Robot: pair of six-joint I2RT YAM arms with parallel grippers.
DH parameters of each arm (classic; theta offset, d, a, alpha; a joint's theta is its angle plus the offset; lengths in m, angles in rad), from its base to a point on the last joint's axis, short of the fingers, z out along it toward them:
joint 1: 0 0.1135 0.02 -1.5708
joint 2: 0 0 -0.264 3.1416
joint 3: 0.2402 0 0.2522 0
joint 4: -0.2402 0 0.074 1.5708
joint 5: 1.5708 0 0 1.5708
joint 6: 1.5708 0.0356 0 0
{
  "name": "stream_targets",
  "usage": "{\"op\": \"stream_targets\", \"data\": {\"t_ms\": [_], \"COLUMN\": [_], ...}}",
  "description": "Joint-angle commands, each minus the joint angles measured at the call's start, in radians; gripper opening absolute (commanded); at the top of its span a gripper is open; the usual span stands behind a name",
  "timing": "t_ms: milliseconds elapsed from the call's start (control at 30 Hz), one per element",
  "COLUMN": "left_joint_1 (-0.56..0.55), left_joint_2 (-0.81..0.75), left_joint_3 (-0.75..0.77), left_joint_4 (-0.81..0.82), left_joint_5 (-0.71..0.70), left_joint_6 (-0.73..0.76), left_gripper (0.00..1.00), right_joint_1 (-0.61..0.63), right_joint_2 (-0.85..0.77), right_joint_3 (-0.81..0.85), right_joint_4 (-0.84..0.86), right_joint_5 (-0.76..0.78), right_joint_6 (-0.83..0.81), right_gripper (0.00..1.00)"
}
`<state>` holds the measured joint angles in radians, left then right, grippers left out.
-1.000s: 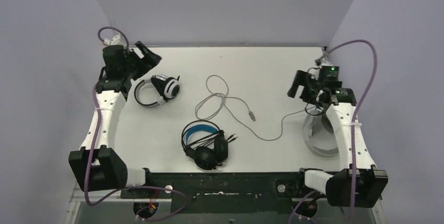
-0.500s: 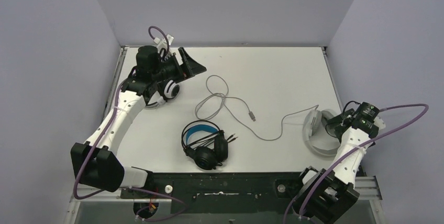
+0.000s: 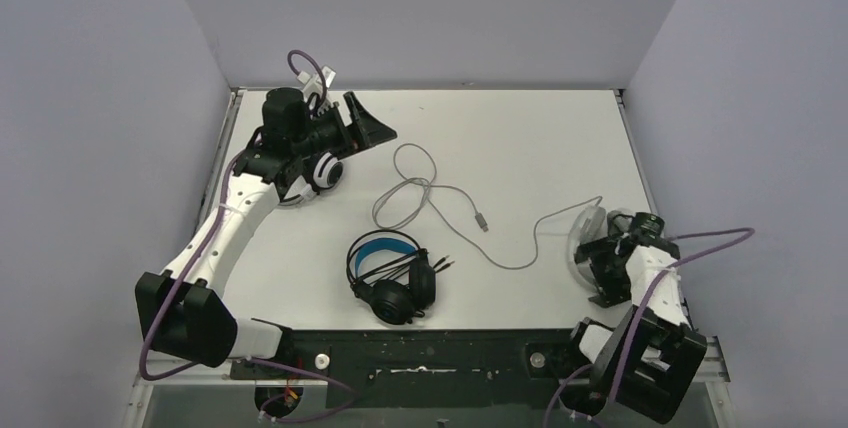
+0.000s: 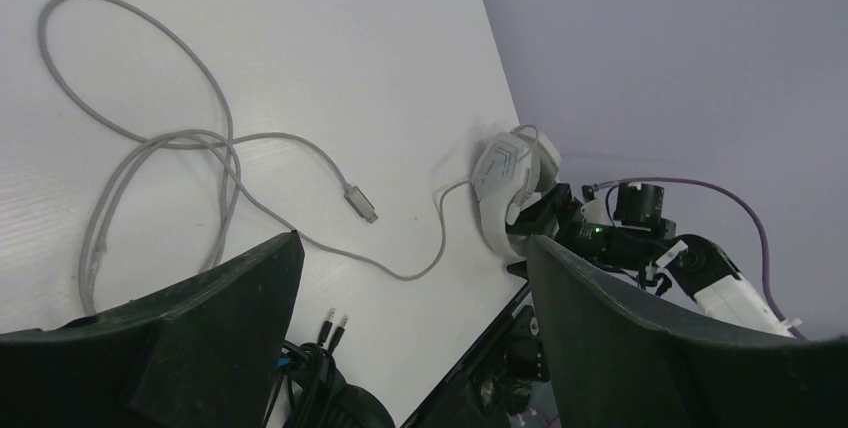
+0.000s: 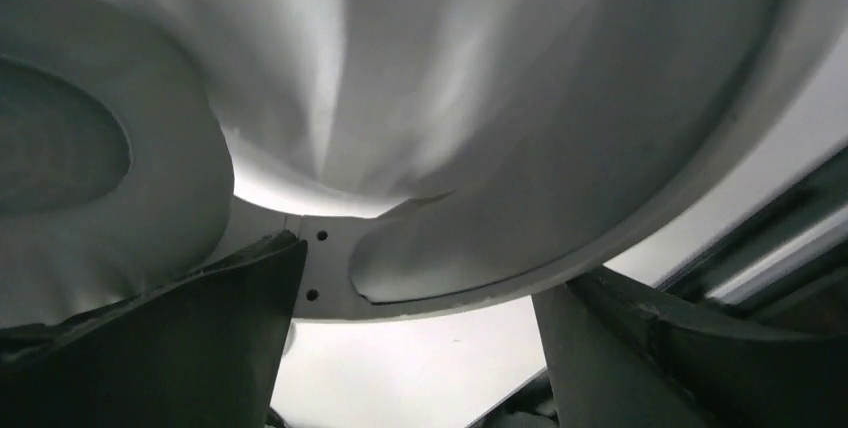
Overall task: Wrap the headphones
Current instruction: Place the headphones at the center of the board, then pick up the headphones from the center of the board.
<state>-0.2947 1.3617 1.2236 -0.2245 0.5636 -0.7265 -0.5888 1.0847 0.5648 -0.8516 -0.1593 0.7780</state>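
Along the table's near right edge, the right gripper sits low against the white headset. Its wrist view is filled by the pale band and ear cushion, with both fingers spread wide to either side. Whether they touch the headset I cannot tell; nothing looks clamped. This headset's pale cable trails unwound across the middle of the table in loose loops, and its USB plug lies free. The left gripper hovers at the far left with its jaws wide and empty, high up, its fingers reaching past the second white headset with black ear-cup centres. The black headset with the blue-lined band lies near the front edge, its cable bunched against it. The step in hand looks like securing the right-hand headset before winding. The next move likely calls for a firm hold on its band while the left arm reaches across for the plug end and gathers the loops without dragging the black headset.
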Motion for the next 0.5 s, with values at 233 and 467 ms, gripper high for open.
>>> {"op": "stream_targets", "data": {"t_ms": [233, 467], "left_joint_1": [0.114, 0.131], "left_joint_2": [0.011, 0.019], "left_joint_3": [-0.017, -0.007], "left_joint_4": [0.116, 0.084], "left_joint_5": [0.031, 0.010], "left_joint_6": [-0.028, 0.009], "left_gripper": [0.79, 0.79], "right_joint_1": [0.689, 0.749], "right_joint_2": [0.224, 0.298], "right_joint_3": [0.172, 0.358], "right_joint_4": [0.423, 0.351], "right_joint_5": [0.059, -0.030], "right_joint_6": [0.490, 0.279], "right_gripper": [0.86, 0.92]}}
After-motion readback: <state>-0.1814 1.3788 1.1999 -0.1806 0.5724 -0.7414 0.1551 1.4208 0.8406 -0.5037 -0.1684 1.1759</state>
